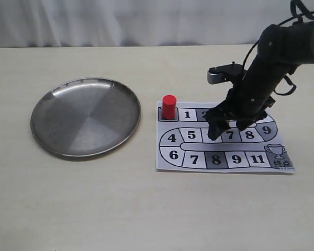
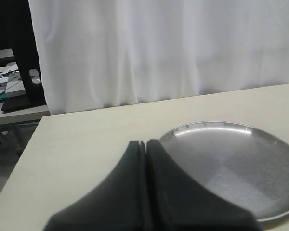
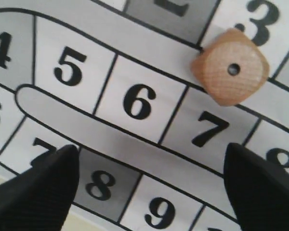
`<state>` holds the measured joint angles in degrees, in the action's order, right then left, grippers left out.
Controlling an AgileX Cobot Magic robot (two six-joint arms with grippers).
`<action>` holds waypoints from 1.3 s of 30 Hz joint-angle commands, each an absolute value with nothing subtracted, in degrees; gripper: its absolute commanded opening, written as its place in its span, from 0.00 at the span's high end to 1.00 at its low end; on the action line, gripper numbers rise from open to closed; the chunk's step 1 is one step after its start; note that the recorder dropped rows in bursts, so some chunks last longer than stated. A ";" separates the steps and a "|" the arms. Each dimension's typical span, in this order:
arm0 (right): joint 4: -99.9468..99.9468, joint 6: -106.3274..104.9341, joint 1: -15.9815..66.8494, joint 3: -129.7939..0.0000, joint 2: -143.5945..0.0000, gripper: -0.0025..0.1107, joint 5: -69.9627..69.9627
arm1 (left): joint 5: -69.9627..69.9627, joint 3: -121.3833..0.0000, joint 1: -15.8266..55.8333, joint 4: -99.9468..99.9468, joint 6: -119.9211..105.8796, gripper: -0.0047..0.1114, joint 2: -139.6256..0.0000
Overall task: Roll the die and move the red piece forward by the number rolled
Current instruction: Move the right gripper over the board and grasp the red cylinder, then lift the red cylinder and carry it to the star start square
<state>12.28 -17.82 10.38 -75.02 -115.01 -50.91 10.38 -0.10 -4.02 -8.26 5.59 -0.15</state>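
Note:
The red piece (image 1: 169, 106) stands upright on the first square at the upper left of the numbered paper board (image 1: 165, 162). The die (image 3: 231, 67) lies on the board (image 3: 144, 115) between squares 3 and 7, with one pip facing the right wrist camera. My right gripper (image 3: 149, 151) hovers open just above the board; its fingers (image 3: 48, 183) stand wide apart with nothing between them, and the die lies apart, beyond the fingertips. In the exterior view this gripper (image 1: 226, 127) hides most of the die. My left gripper (image 2: 146, 142) is shut and empty beside the plate.
A round steel plate (image 1: 39, 104) lies left of the board, and its rim (image 2: 216, 124) also shows in the left wrist view. A white curtain (image 1: 120, 21) hangs behind the table. The left arm is out of the exterior view.

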 commanded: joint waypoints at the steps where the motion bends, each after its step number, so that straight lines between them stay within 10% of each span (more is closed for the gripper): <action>1: 23.18 -25.19 10.11 -77.77 -114.65 0.30 -51.98 | 9.92 0.00 -4.29 -8.24 5.64 0.96 0.00; 25: 27.64 -37.04 20.77 -81.93 -123.60 0.33 -20.76 | 9.92 0.00 -4.29 -8.24 5.64 0.96 0.00; 34: 27.64 -36.93 20.77 -81.93 -124.61 0.91 -18.71 | 9.92 0.00 -4.29 -8.24 5.64 0.96 0.00; 39: 27.64 -34.47 20.77 -81.93 -122.11 0.94 -19.84 | 9.92 0.00 -4.29 -8.24 5.64 0.96 0.00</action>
<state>27.77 -35.40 20.75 -81.76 -124.52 -19.60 10.38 -0.10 -4.02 -8.26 5.59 -0.15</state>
